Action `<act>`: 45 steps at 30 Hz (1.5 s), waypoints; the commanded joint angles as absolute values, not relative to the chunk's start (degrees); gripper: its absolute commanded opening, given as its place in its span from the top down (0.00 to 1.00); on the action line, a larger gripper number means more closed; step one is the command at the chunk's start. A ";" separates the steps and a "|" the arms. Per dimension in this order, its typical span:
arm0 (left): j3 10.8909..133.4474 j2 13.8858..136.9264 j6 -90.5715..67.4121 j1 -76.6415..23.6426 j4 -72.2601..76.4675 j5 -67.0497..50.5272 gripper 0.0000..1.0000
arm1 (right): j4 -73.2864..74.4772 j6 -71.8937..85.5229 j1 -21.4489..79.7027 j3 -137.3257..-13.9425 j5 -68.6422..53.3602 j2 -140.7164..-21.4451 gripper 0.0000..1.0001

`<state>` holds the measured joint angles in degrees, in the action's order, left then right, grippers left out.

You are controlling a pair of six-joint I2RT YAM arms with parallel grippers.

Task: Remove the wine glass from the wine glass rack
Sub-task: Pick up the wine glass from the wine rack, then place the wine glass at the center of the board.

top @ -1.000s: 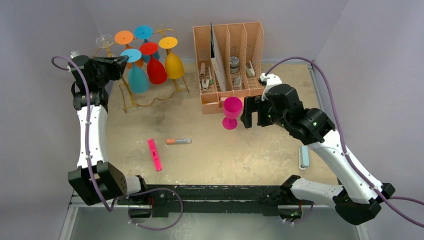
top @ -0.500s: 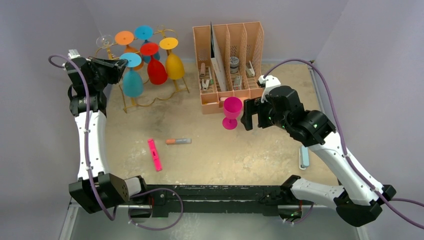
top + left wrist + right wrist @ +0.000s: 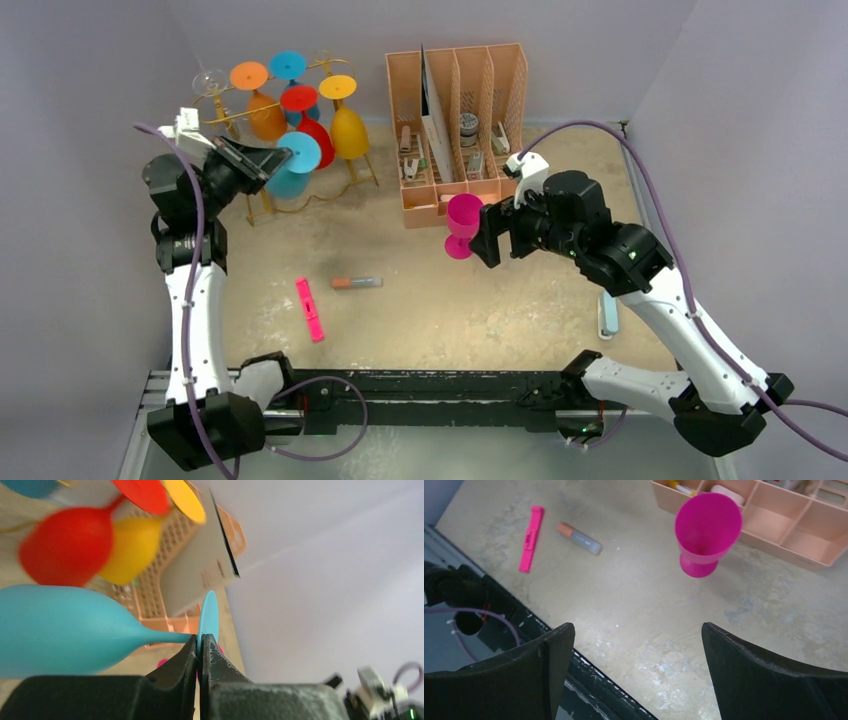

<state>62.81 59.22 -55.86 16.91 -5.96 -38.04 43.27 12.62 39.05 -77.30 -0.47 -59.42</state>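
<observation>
My left gripper [image 3: 262, 160] is shut on the foot disc [image 3: 209, 614] of a light blue wine glass [image 3: 287, 180]. The glass lies tilted, its bowl [image 3: 60, 630] pointing back toward the gold wire wine glass rack [image 3: 318, 197]. Its foot sits about level with the top rails and out to their front right. Orange [image 3: 262, 115], blue [image 3: 287, 66], red [image 3: 312, 130] and yellow [image 3: 347, 132] glasses hang upside down on the rack. A magenta wine glass [image 3: 463, 222] stands upright on the table. My right gripper [image 3: 490, 235] is open just right of it and holds nothing.
A peach desk organiser [image 3: 460, 120] stands right of the rack, close behind the magenta glass [image 3: 708, 530]. A pink highlighter [image 3: 310, 310] and a grey marker [image 3: 357, 283] lie mid-table. A pale blue item [image 3: 607, 315] lies under the right arm.
My left gripper has carried the light blue glass right and toward the front, away from the top rail, and tilted it. The right gripper has edged left toward the magenta glass.
</observation>
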 commanded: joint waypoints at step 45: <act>54.95 62.10 -45.00 -24.76 10.31 -57.15 1.00 | 14.16 43.31 32.43 -71.82 -45.97 -69.83 0.79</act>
<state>53.52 61.73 -44.21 -24.18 6.55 -55.55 17.41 42.89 32.60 -72.07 -42.85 -69.87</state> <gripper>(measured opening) 0.009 0.237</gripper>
